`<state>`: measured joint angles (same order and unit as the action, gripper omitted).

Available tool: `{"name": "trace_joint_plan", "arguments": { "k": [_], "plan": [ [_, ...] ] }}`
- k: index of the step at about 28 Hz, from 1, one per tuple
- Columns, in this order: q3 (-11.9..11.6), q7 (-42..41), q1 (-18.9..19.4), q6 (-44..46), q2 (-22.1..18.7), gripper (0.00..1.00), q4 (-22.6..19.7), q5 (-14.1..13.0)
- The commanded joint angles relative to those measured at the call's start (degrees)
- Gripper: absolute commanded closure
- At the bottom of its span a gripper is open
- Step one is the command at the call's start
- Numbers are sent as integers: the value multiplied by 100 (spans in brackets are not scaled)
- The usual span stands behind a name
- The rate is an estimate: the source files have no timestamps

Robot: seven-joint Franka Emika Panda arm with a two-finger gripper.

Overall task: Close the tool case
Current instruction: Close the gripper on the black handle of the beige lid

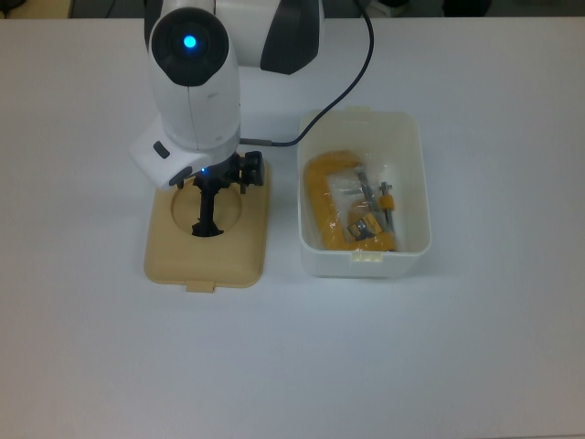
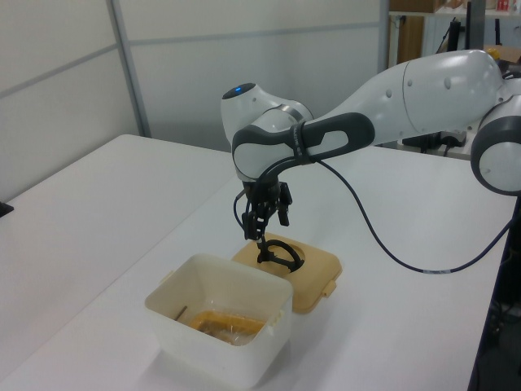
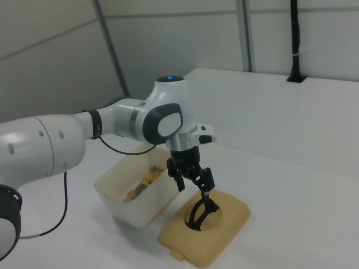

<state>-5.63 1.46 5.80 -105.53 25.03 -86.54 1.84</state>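
Lid lying apart from the open tub, arm hanging over it.
A yellow clamp [image 1: 334, 197] is sitting inside the white tub [image 1: 407, 146]; the tan lid [image 1: 206, 251] is resting on the table [image 1: 457, 357] to the top view's left, directly beneath the gripper [image 2: 269, 224], whose fingers are wide open just above the black handle [image 2: 281, 254].

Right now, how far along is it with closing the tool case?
Early. Nothing is closed: the white tub sits open with tools inside, and the tan lid lies flat beside it on the table. In hand: the gripper is right above the lid's black handle. Left: grasp, lift, place on tub.
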Motion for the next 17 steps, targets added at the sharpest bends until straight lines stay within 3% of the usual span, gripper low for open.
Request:
{"name": "trace_joint_plan", "arguments": {
  "k": [1,9,14,15,17],
  "plan": [
    [-17,126,35,-196,19,4,-143,123],
    [-26,126,-18,-205,125,12,-143,246],
    [-52,126,-18,-205,125,35,-152,255],
    [-52,126,-26,-205,125,47,-178,264],
    [-52,126,-26,-196,133,60,-179,264]
  ]
}}
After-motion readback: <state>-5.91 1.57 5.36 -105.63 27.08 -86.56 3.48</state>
